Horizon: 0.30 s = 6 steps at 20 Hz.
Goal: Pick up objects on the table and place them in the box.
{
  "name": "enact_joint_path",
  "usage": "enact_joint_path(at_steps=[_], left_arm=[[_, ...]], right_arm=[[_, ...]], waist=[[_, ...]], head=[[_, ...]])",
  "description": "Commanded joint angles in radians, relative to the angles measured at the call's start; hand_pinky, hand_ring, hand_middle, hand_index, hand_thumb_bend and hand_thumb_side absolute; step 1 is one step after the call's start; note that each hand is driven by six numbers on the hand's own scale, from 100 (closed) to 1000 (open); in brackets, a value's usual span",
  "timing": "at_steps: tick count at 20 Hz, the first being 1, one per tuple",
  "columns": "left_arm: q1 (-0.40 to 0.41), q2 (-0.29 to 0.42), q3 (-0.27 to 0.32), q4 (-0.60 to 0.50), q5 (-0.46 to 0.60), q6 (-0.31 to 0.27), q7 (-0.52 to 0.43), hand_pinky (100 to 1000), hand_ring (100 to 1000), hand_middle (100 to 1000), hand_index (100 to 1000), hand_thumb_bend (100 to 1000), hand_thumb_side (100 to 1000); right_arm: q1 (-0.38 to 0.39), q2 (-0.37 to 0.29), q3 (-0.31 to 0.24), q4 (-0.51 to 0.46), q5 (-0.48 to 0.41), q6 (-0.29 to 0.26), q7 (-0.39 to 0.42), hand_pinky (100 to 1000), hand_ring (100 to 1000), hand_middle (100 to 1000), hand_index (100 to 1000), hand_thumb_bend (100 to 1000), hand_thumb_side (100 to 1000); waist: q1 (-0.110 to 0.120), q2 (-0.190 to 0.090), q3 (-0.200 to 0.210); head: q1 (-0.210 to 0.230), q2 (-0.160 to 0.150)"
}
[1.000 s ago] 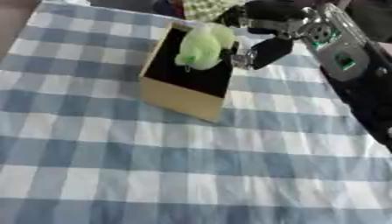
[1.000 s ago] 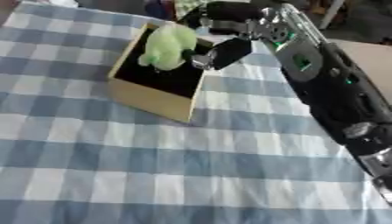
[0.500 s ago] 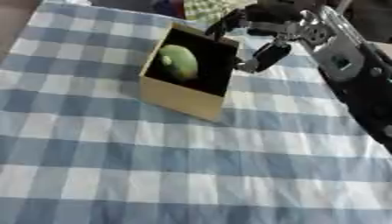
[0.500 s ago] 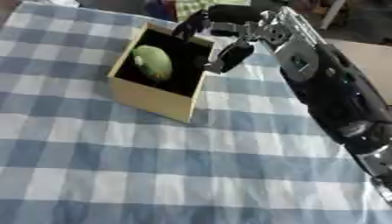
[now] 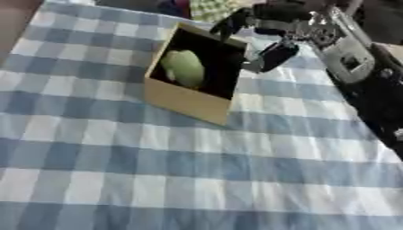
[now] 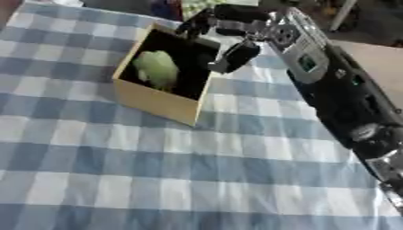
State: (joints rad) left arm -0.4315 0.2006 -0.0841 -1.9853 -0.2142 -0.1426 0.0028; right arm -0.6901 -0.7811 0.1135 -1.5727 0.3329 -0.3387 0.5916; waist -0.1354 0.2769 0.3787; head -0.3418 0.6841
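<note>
I see the blue-checked table (image 5: 157,170) carrying the tan box (image 5: 193,74) at eleven o'clock; my right hand (image 5: 264,33) hovers spread at its one o'clock corner, holding nothing; the pale green lumpy object (image 6: 156,68) lies inside

Table (image 5: 157,179) covered edge to edge by a blue-and-white checked cloth (image 5: 94,148), lying flat, with one open tan box (image 5: 189,101) standing directly on it toward the far side, dark inside.
</note>
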Motion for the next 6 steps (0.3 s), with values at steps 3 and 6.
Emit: enact_joint_path(at_steps=[3,6], left_arm=[[-0.001,0.011,0.009,-0.015,-0.007,0.002,0.010,400,734,800,641,100,732],[0.002,0.015,0.014,-0.015,-0.009,0.002,0.024,400,734,799,641,100,732]], right_arm=[[0.060,-0.100,-0.085,-0.175,-0.076,0.020,-0.074,770,769,683,906,100,100],[0.150,-0.139,-0.145,-0.320,-0.100,0.054,-0.171,746,744,654,865,100,209]], waist=[[0.016,-0.027,-0.018],[0.022,-0.029,-0.031]], head=[[0.013,0.009],[0.027,0.012]])
